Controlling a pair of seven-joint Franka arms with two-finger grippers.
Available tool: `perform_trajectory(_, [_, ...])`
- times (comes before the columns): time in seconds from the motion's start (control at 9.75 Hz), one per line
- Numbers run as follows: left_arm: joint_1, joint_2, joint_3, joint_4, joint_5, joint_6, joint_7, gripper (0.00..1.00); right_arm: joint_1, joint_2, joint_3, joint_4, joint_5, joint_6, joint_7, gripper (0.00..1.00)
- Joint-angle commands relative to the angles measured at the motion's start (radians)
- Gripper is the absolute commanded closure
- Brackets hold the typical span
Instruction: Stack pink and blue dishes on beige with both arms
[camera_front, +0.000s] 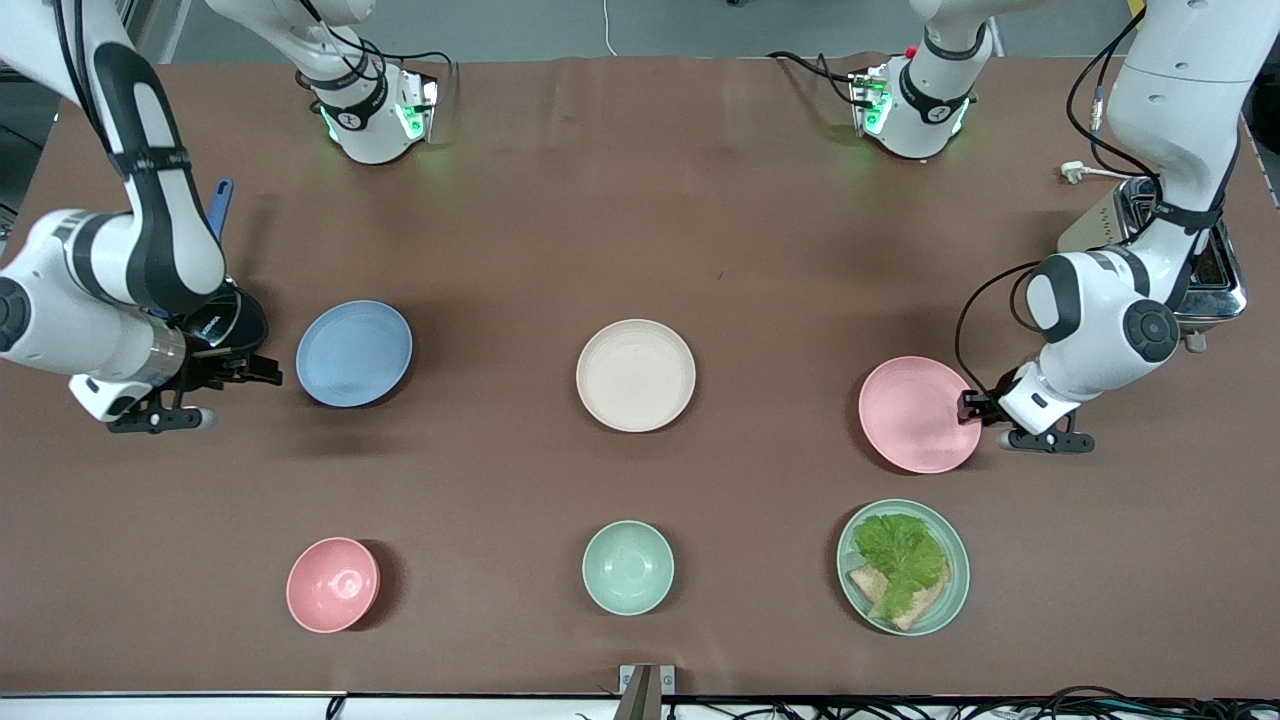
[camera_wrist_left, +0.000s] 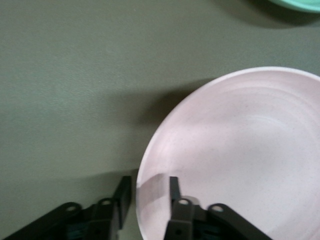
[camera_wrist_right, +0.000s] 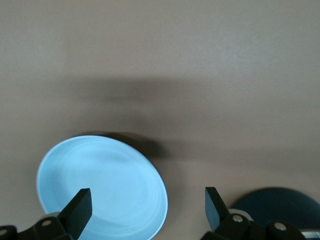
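The cream-beige plate (camera_front: 636, 375) lies mid-table with nothing on it. The light blue plate (camera_front: 353, 352) (camera_wrist_right: 100, 190) lies toward the right arm's end. My right gripper (camera_front: 255, 370) (camera_wrist_right: 147, 200) is open, high above the table beside that plate's rim, with the rim showing between its wide-spread fingers. Toward the left arm's end lies the pale pink plate (camera_front: 915, 413) (camera_wrist_left: 240, 160). My left gripper (camera_front: 968, 408) (camera_wrist_left: 148, 187) is at its rim, open at a narrow gap. One finger (camera_wrist_left: 122, 197) is outside the rim and the other (camera_wrist_left: 173, 190) is over the plate's inside.
Nearer the front camera stand a small pink bowl (camera_front: 333, 584), a mint-green bowl (camera_front: 628, 566) and a mint-green plate (camera_front: 962, 550) with lettuce and bread. A metal toaster (camera_front: 1215, 270) sits by the left arm. A dark round pan (camera_front: 235, 315) lies under the right arm.
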Motion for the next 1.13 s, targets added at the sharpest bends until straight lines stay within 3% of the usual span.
perform_trajectory(0.0, [0.006, 0.020, -0.008, -0.001, -0.017, 0.016, 0.031, 1.00, -0.056, 0.052, -0.006, -0.030, 0.138, 0.049, -0.230, 0.00])
perform_trajectory(0.1, [0.000, -0.012, -0.017, -0.002, -0.017, 0.010, 0.031, 1.00, -0.056, 0.073, -0.027, -0.033, 0.229, 0.050, -0.334, 0.00])
perform_trajectory(0.41, [-0.003, -0.158, -0.172, -0.003, -0.017, -0.152, -0.116, 1.00, -0.042, 0.101, -0.039, -0.104, 0.403, 0.078, -0.446, 0.04])
perform_trajectory(0.62, [-0.006, -0.178, -0.349, -0.007, -0.017, -0.166, -0.361, 1.00, -0.042, 0.103, -0.039, -0.158, 0.421, 0.159, -0.519, 0.19])
perform_trajectory(0.72, [-0.044, -0.167, -0.403, -0.004, -0.011, -0.150, -0.479, 1.00, -0.040, 0.112, -0.039, -0.163, 0.446, 0.161, -0.536, 0.27])
perform_trajectory(0.92, [-0.228, -0.138, -0.402, 0.005, 0.027, -0.120, -0.747, 1.00, -0.028, 0.121, -0.039, -0.165, 0.474, 0.156, -0.541, 0.48])
perform_trajectory(1.03, [-0.265, -0.093, -0.404, 0.005, 0.078, -0.053, -0.844, 1.00, -0.031, 0.121, -0.039, -0.165, 0.474, 0.152, -0.541, 0.58])
